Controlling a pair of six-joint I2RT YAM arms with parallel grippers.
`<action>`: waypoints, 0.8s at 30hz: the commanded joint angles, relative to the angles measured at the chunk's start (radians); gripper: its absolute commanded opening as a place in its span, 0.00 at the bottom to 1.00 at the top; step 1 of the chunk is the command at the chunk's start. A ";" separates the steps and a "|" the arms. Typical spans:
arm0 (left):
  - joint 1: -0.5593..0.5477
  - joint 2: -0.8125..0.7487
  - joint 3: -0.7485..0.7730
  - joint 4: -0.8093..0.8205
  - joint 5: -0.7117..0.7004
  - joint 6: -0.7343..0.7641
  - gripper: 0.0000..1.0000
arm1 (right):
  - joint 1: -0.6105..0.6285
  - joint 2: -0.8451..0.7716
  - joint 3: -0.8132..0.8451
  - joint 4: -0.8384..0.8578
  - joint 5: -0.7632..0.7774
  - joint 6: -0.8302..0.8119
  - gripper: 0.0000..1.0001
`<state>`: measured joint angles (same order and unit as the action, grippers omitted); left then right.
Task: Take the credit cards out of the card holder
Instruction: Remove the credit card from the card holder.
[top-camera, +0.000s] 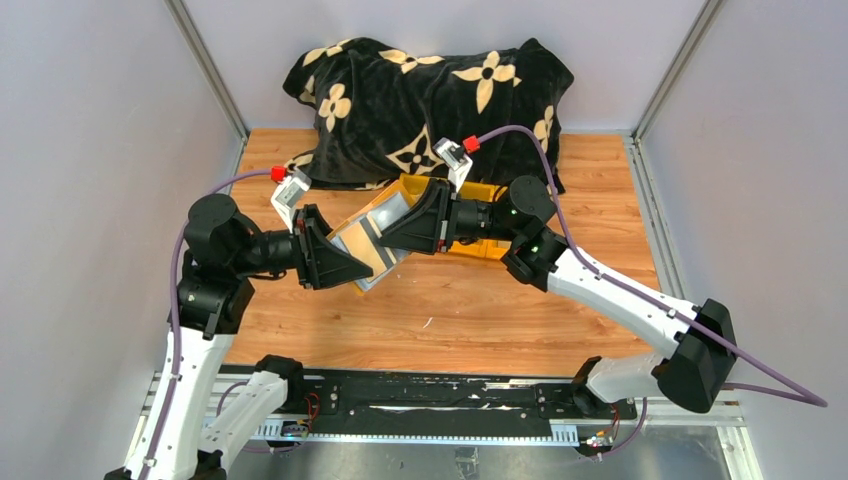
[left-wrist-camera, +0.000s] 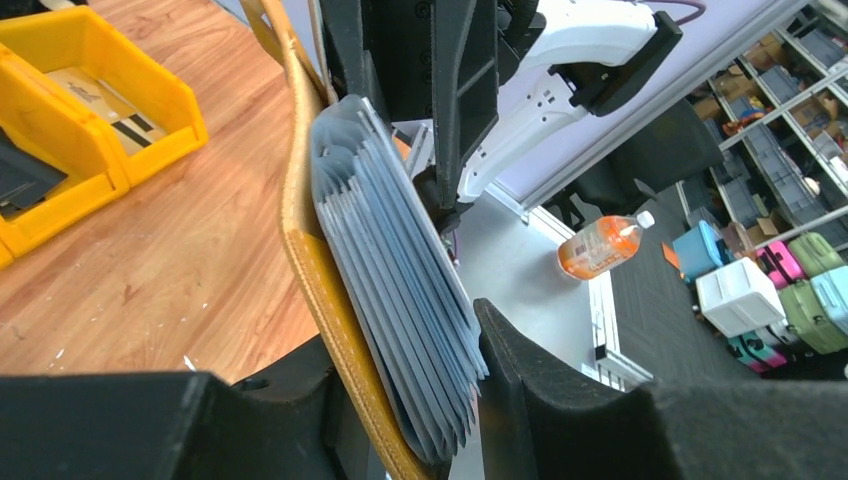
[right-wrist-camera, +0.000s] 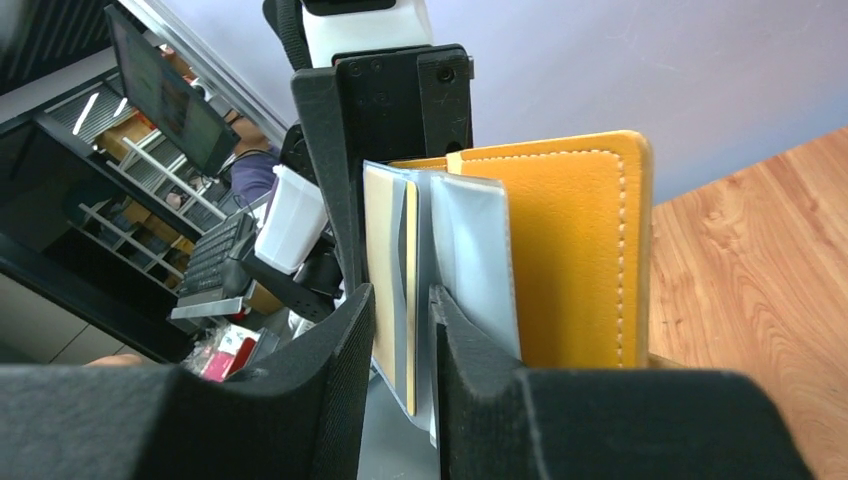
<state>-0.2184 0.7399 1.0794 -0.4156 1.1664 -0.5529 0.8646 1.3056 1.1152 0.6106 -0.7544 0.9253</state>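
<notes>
Top external: card holder (top-camera: 362, 250) hung above wooden table (top-camera: 480, 310), between both arms. Wrist views: left gripper (left-wrist-camera: 400, 360) clamped holder body; right gripper (right-wrist-camera: 400, 300) pinched inner leaves, card (right-wrist-camera: 388, 260) in them not yet out of pocket. A card already in yellow bin; remaining extraction left.

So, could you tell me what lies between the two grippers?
The open card holder, clamped by the left gripper and the right gripper; the top view shows it.

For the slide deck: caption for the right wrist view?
Right pincer pinching inner leaves of the open, mustard-flapped card holder.
</notes>
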 joint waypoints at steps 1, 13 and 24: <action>-0.014 -0.003 0.068 0.046 0.067 0.020 0.06 | 0.022 0.031 -0.038 0.044 -0.093 0.056 0.28; -0.015 0.029 0.138 -0.122 0.018 0.141 0.09 | 0.013 0.054 -0.058 0.206 -0.138 0.132 0.03; -0.014 0.053 0.143 -0.091 0.039 0.068 0.25 | -0.048 0.041 -0.146 0.354 -0.113 0.247 0.00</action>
<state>-0.2253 0.7929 1.1786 -0.6003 1.1709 -0.4427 0.8356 1.3411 1.0145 0.9306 -0.8371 1.1286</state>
